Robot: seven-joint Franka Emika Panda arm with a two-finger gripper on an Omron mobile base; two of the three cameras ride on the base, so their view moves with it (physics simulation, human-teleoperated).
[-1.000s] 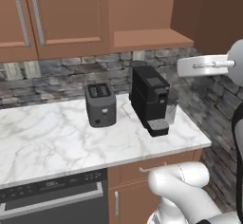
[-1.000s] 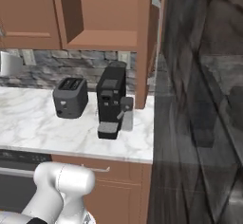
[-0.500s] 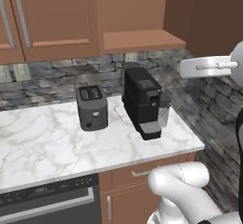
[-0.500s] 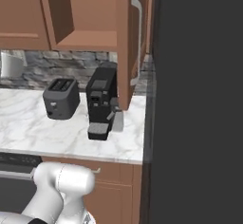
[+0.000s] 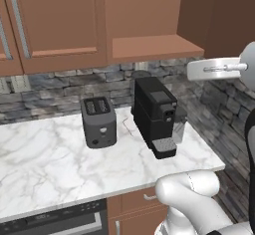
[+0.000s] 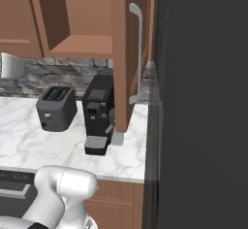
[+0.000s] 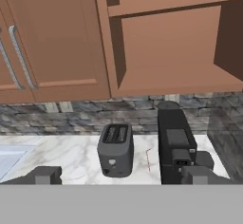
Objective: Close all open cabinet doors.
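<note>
The open cabinet door (image 6: 127, 53) stands edge-on, swung out over the tabletop (image 6: 19, 140), its long handle (image 6: 138, 53) upright. In the hand view it lies up and to the right of the fingers (image 7: 121, 175), which are spread wide, holding nothing

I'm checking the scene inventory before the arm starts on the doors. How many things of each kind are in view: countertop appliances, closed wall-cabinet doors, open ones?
Toasters: 1, the dark grey toaster
Coffee machines: 1, the black coffee machine
Closed cabinet doors: 2, one and its neighbour
Open cabinet doors: 1, swung out edge-on
Total: 5
</note>
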